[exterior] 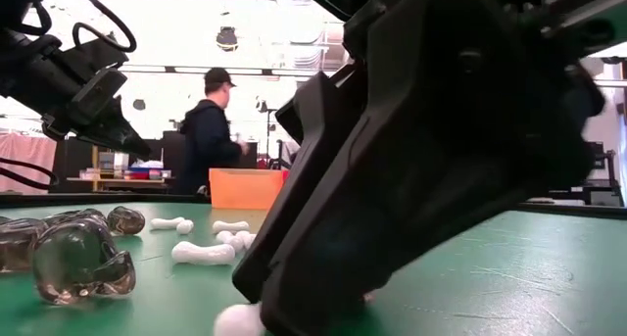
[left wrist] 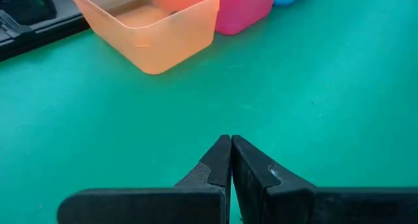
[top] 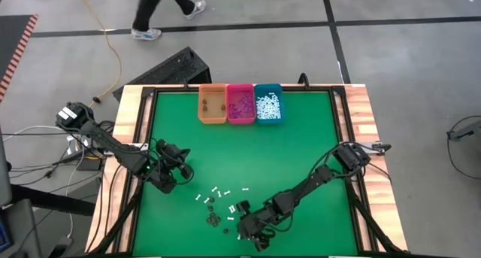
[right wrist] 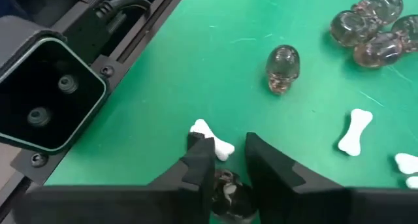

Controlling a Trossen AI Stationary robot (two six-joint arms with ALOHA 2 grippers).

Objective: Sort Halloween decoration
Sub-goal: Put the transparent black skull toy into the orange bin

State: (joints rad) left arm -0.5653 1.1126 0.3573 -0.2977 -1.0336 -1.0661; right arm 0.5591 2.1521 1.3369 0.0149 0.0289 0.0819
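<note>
Closing around a small dark skull, the right hand (right wrist: 225, 162) sits low at the near edge of the green counter (top: 301, 145), its 2 fingers narrowed to a slim gap with the dark skull (right wrist: 228, 192) between them and a white bone (right wrist: 210, 138) lying just beside one fingertip. Whether the skull is firmly gripped yet cannot be told. The rest of the Halloween decoration is scattered near that hand: more white bones (top: 218, 192) and a few translucent dark skulls (right wrist: 283, 68) on the counter, with about 4 further skulls (right wrist: 375, 28) lying together off to the side. Sorted pieces already lie in the 3 bins at the far edge: orange bin (top: 212, 104), pink bin (top: 240, 103), teal bin (top: 268, 102). The left hand (left wrist: 231, 160) is pressed fully shut and holds nothing, hovering over bare counter on the left, facing the orange bin. The main risk, as I judge it, is the bone beside the fingertip: it could be pinched together with the skull or flicked away as the fingers close, so a white piece might end up in the wrong bin or off the counter. The skull is rounded and glossy, so it may also squirt out of a shallow pinch.
</note>
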